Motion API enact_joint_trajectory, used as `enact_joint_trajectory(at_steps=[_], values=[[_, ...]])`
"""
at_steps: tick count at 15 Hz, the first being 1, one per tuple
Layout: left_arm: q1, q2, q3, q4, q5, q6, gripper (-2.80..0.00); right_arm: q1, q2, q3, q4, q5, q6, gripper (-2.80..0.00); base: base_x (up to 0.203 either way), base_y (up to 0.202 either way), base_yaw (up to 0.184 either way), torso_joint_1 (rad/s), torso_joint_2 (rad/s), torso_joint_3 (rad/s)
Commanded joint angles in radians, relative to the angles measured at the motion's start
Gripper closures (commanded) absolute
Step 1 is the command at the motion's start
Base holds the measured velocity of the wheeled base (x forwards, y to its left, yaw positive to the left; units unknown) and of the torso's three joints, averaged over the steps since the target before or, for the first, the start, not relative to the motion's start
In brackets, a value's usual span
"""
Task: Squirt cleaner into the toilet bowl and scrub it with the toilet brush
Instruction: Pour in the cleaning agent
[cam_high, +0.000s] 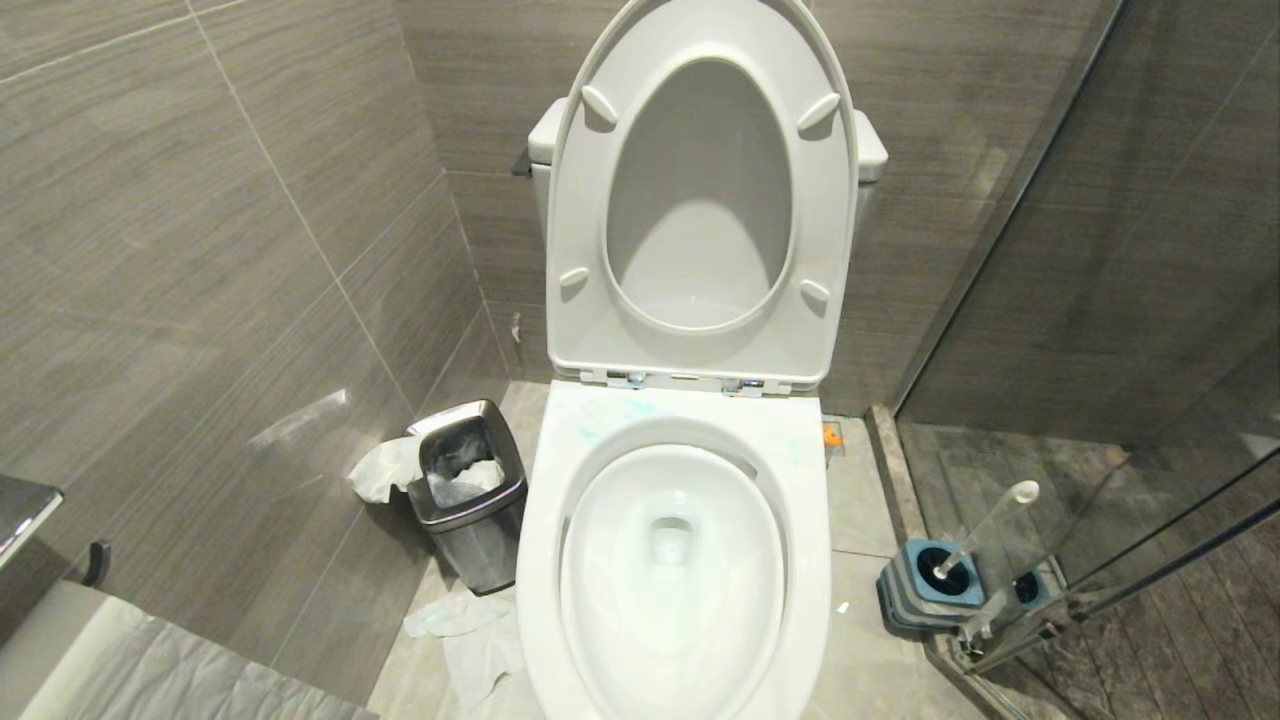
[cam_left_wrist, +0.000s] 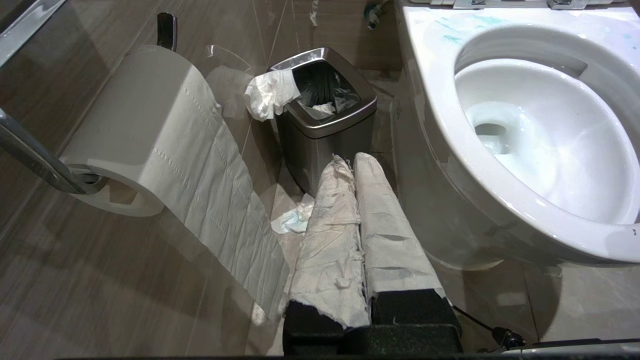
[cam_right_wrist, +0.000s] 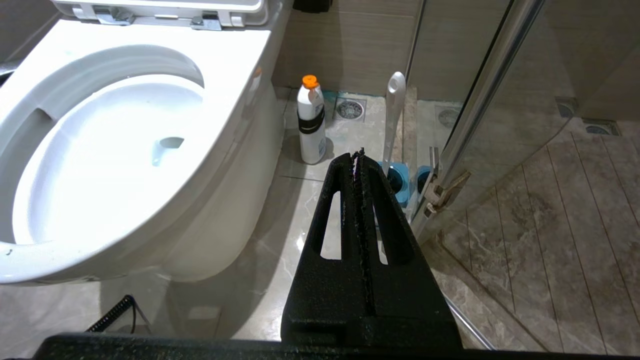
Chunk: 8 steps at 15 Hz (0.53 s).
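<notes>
The right gripper (cam_right_wrist: 358, 156) hangs low beside the toilet bowl (cam_high: 672, 640), black fingers pressed together on nothing. The left gripper (cam_left_wrist: 352, 161), fingers wrapped in white paper, is likewise closed and empty. One steel bin (cam_high: 470, 500) holds crumpled tissue. One blue holder (cam_high: 935, 585) holds the toilet brush (cam_high: 985, 530). One white bottle (cam_right_wrist: 311, 122), orange-capped, stands between bowl and brush. Turquoise cleaner (cam_high: 600, 420) smears the rim.
</notes>
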Motion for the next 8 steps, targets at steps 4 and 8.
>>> enact_joint_trajectory(at_steps=[4, 8], values=[[0.000, 0.002, 0.002, 0.000, -0.001, 0.000, 0.00, 0.000, 0.000, 0.002, -0.003, 0.002, 0.005, 0.00, 0.000, 0.000, 0.000, 0.000, 0.00, 0.000], [0.000, 0.002, 0.002, 0.000, 0.001, 0.000, 0.00, 0.000, 0.000, 0.002, -0.004, 0.002, 0.007, 0.00, 0.000, 0.000, 0.000, 0.000, 0.00, 0.000]])
